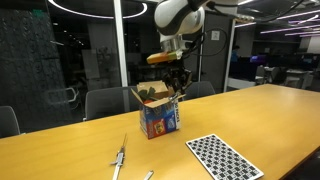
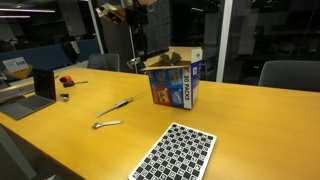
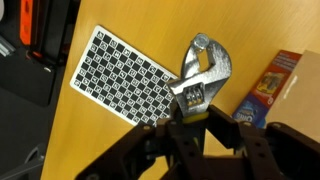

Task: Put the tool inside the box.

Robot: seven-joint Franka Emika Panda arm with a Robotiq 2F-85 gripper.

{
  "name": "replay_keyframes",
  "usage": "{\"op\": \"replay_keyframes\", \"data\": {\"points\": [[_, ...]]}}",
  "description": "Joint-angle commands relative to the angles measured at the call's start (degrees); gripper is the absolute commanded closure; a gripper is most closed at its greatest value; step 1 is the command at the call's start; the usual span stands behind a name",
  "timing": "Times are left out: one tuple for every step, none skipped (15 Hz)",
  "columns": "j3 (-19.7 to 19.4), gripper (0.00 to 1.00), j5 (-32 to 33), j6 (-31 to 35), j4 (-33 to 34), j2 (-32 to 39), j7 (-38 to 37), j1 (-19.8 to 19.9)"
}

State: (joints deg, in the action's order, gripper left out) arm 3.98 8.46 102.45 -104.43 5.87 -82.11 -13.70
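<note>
The gripper (image 3: 196, 112) had its fingers closed on the tool (image 3: 205, 68), whose silvery head stuck out beyond them in the wrist view (the handle was hidden). It hung high beside the box (image 1: 156, 115), which stood toward the far edge of the tabletop with its flaps up. The hold looked off to one side of the opening, so a release there would probably have dropped the tool onto the table beside the box. A low descent might have tipped the light box. The box held something dark green.
</note>
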Motion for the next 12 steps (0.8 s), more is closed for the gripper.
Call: {"op": "replay_keyframes", "data": {"points": [[1.96, 0.81, 5.81, -4.12, 3.21, -7.27, 1.04, 0.91], [2.34, 0.81, 6.67, -4.85, 5.85, -7.13, 2.23, 1.35], [2.59, 0.81, 7.29, -4.61, 8.41, -6.02, 3.57, 1.75], [2.63, 0.81, 7.17, -3.7, 10.86, -4.52, 5.37, 2.21], [2.53, 0.81, 7.01, -2.7, 13.32, -2.59, 7.27, 2.62], [2.32, 0.82, 6.17, -1.42, 15.63, -0.1, 9.48, 3.05], [2.13, 0.82, 5.82, -0.28, 17.31, 2.0, 11.31, 3.36], [1.92, 0.82, 5.35, 0.95, 19.23, 4.91, 13.14, 3.66], [1.73, 0.82, 5.19, 2.03, 21.03, 7.61, 14.66, 3.82], [1.49, 0.82, 5.02, 3.07, 23.2, 10.93, 16.47, 3.9], [1.2, 0.82, 4.66, 3.98, 25.43, 14.15, 18.39, 3.99], [1.0, 0.82, 3.54, 4.38, 28.21, 17.82, 20.95, 4.16]]}}
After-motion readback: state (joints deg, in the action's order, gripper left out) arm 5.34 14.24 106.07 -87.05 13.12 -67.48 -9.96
